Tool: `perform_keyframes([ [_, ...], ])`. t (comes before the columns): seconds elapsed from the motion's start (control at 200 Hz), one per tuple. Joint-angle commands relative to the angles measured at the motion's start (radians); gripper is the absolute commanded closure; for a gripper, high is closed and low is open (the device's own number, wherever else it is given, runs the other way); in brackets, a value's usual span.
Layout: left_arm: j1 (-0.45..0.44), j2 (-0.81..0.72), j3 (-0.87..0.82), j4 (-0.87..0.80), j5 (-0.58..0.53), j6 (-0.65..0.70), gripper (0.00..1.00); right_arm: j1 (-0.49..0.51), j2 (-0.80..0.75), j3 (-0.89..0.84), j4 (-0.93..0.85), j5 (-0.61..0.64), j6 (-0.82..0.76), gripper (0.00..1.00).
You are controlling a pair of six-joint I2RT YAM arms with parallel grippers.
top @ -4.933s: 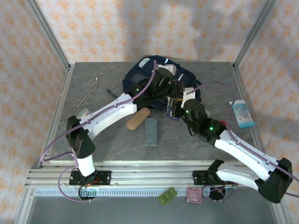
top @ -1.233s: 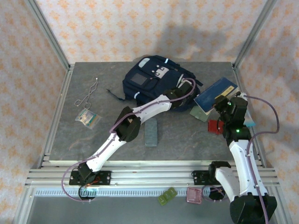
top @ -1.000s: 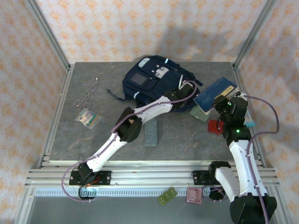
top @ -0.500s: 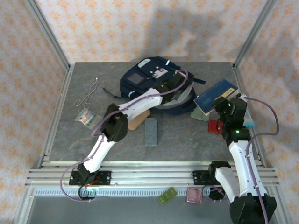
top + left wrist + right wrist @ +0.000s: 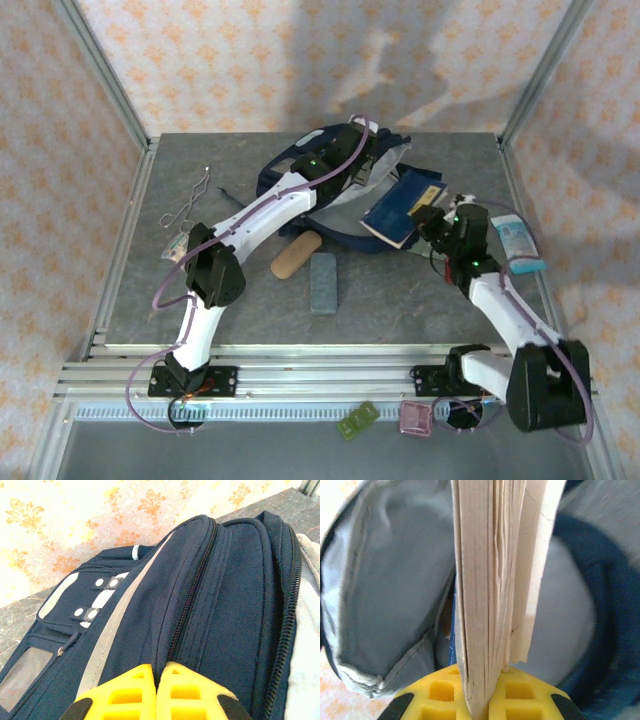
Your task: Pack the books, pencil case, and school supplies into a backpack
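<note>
The navy backpack [image 5: 300,178] lies at the back centre with its mouth open, showing grey lining [image 5: 368,196]. My left gripper [image 5: 355,150] is shut on a fold of the backpack [image 5: 225,605] beside a zipper, holding the flap up. My right gripper [image 5: 432,216] is shut on the books [image 5: 404,205], dark blue cover up, their far end at the mouth. In the right wrist view the books' pale page edges [image 5: 487,580] stand between the fingers [image 5: 440,695] in front of the lining [image 5: 385,580]. Two school supplies, a tan oblong case [image 5: 296,256] and a grey-blue flat case [image 5: 323,282], lie in front of the backpack.
A pale blue-and-white packet [image 5: 520,243] lies at the right edge, behind my right arm. A bent wire [image 5: 188,205] and a small packet [image 5: 178,246] are at the left. Two small pieces [image 5: 358,420] sit below the front rail.
My right gripper has swung left and carried the books from the table's right side to the backpack's mouth. My left gripper has drawn the flap up and back, widening the opening.
</note>
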State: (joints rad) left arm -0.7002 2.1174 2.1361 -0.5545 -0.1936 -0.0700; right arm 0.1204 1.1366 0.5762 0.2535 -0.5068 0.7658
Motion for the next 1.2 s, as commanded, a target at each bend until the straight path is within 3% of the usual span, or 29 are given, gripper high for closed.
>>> perform_keyframes([
  [0.0, -0.009, -0.076, 0.036, 0.104, -0.011, -0.037, 1.0, 0.046, 0.111, 0.053, 0.274, -0.029, 0.082, 1.0],
  [0.385, -0.005, -0.096, 0.057, 0.116, -0.036, -0.036, 1.0, 0.154, 0.639, 0.352, 0.532, 0.037, 0.328, 1.0],
  [0.596, -0.005, -0.094, 0.076, 0.101, -0.03, -0.042, 1.0, 0.219, 0.877, 0.583, 0.517, 0.091, 0.415, 1.0],
  [0.746, -0.005, -0.098, 0.058, 0.101, -0.018, -0.053, 1.0, 0.239, 1.029, 0.755, 0.459, 0.077, 0.455, 0.89],
  [0.841, -0.005, -0.102, 0.041, 0.108, -0.009, -0.06, 1.0, 0.242, 1.063, 0.84, 0.292, 0.08, 0.4, 0.74],
  [0.946, -0.005, -0.109, 0.016, 0.115, 0.001, -0.059, 1.0, 0.236, 1.02, 0.805, 0.194, 0.101, 0.341, 0.59],
  [1.191, -0.005, -0.115, -0.008, 0.123, 0.017, -0.065, 1.0, 0.207, 0.943, 0.729, 0.125, 0.111, 0.249, 0.59],
])
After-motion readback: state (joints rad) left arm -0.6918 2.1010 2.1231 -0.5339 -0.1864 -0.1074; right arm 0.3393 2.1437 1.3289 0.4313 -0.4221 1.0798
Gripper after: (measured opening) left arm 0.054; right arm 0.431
